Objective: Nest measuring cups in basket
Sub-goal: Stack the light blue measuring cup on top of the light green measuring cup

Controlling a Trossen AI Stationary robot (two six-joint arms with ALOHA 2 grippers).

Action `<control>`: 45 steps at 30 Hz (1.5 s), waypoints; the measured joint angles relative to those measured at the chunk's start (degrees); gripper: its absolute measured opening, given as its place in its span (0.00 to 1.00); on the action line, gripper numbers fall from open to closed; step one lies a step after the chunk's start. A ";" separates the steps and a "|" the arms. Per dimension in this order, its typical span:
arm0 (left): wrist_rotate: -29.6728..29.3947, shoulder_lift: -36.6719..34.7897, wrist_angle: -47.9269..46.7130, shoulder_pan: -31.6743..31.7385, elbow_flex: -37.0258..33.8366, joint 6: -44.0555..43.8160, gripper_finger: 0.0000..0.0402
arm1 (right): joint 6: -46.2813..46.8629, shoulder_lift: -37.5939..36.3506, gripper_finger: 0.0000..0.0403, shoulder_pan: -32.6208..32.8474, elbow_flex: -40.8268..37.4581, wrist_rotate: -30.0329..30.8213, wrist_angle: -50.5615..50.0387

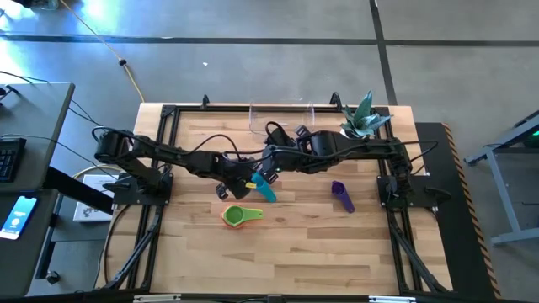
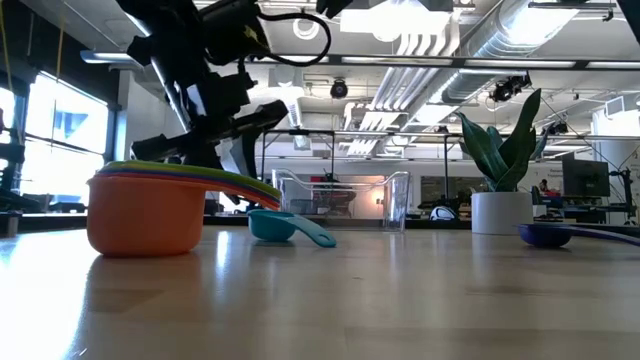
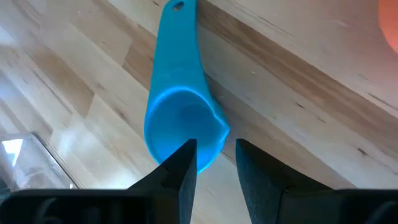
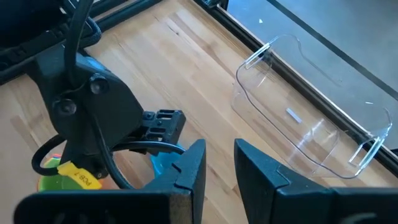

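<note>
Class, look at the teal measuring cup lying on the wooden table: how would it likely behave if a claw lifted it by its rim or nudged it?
The teal measuring cup looks like thin moulded plastic, so probably light and stiff. Its glossy rim may slip between narrow fingers. Its long flat handle probably makes it pivot or tilt, not roll.

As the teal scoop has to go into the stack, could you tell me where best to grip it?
Probably the teal scoop by its bowl rim, from above: it lies flat, bowl up, so its thin handle hugs the table. The left gripper is still above that rim.
</note>
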 joint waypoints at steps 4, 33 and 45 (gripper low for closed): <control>0.10 0.00 0.39 0.00 -0.02 0.85 0.26 | 0.19 0.00 0.19 0.00 0.00 0.02 -0.02; -5.67 5.53 3.58 -0.13 -0.07 0.28 0.23 | -0.23 0.02 0.19 0.00 0.00 -0.75 0.03; -2.64 6.72 5.09 -0.11 -0.07 -0.79 0.07 | -0.24 0.02 0.19 0.00 0.00 -0.80 0.03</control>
